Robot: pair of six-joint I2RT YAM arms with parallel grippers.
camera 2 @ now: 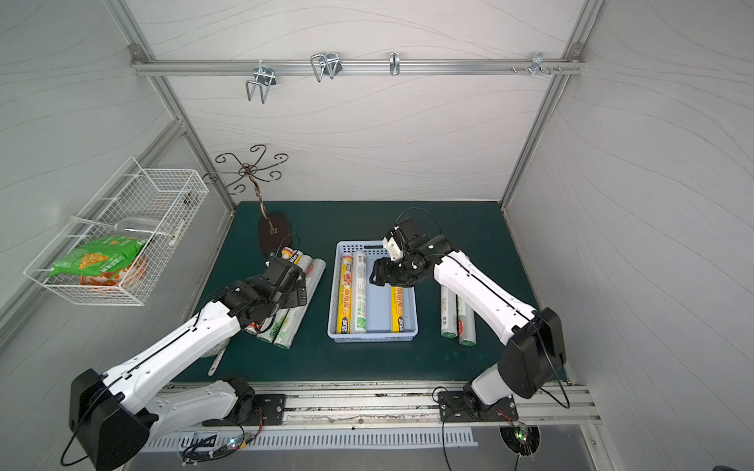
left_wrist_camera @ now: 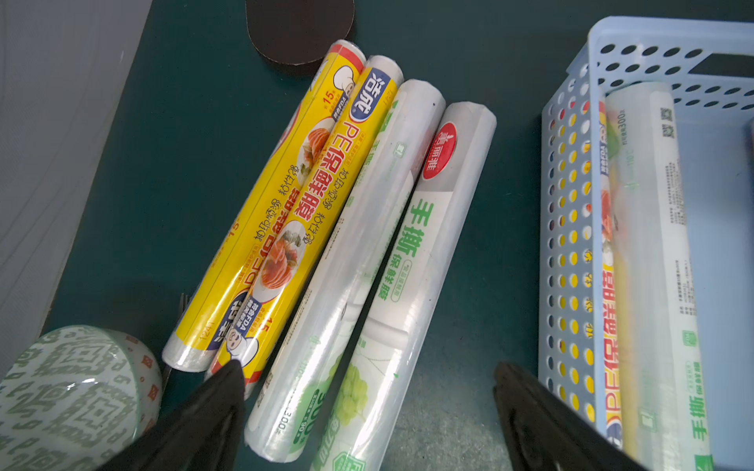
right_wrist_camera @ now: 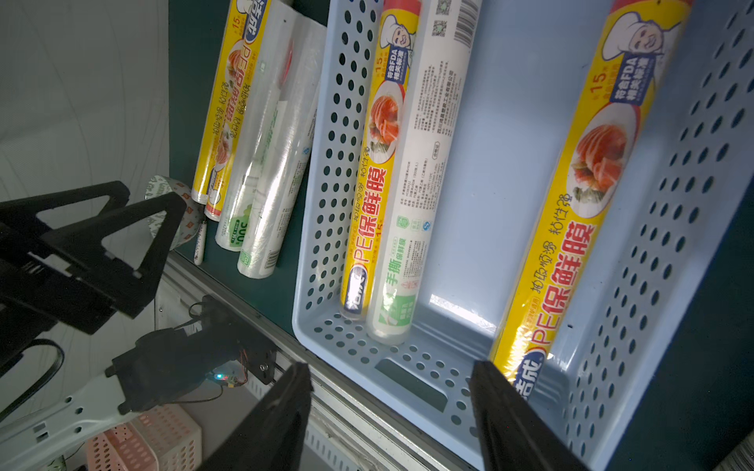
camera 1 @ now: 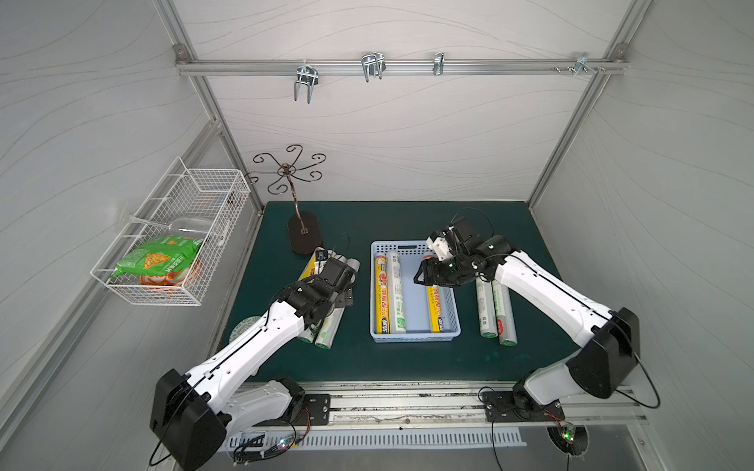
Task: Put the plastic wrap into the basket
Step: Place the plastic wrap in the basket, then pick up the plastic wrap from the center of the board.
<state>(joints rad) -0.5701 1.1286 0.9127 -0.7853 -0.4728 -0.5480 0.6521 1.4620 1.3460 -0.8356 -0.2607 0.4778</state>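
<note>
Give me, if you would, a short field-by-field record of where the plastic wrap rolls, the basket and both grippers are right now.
Basket: pale-blue basket, mid-way across the green mat, between the arms
Inside basket: three rolls, two yellow and one white, lying lengthwise
Left of basket: four rolls on the mat, two yellow, two white
Right of basket: two white rolls on the mat
Left arm: left gripper open above the four rolls, empty
Right arm: right gripper open over the basket, empty
</note>
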